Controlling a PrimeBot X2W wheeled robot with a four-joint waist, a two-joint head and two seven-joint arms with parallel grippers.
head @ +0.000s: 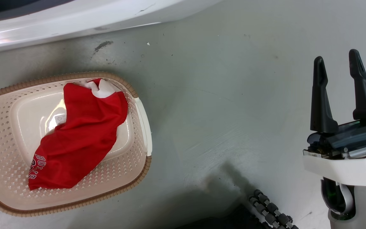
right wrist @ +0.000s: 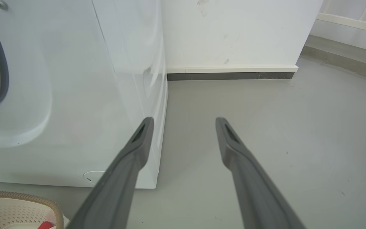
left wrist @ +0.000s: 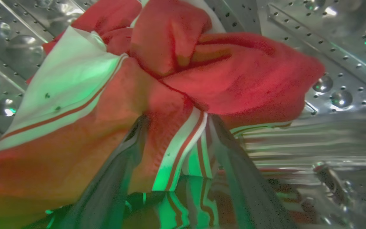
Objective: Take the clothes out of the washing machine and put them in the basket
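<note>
**A:** Left gripper [left wrist: 179, 117], status?

**B:** It's deep inside the washing machine [right wrist: 75, 95], within the steel drum [left wrist: 345, 47]. The jaws stand wide, one finger on either side of a bunched fold of the red garment [left wrist: 233, 79]. Cloth fills the gap, but I see no pinch. I read it as straddling the fold, not gripping it.

**A:** How does the garment lie?

**B:** It's crumpled in a heap against the drum wall, inside the washing machine. The white striped trim [left wrist: 183, 143] runs right between the fingers. I can't tell whether it's one piece or two tangled together.

**A:** Handling?

**B:** My judgement is that it's soft, light and limp, with no stiffness at all. It should drape and trail once lifted, and may drag on the washing machine's porthole lip. The fabric looks smooth, so a single thin layer could slip free. The best hold is the thick gathered fold at the trim band, several layers together, which is where the fingers sit now.

**A:** Right gripper [head: 336, 56]?

**B:** It's outside, off the washing machine's front corner, over the grey floor [head: 218, 111]. The fingers are spread and it carries nothing.

**A:** The basket [head: 75, 75]?

**B:** It sits on the floor just in front of the washing machine. A second garment [head: 81, 133], red with white lettering, lies across its bottom. There's bare plastic around it, so I judge there's room for more.
</note>
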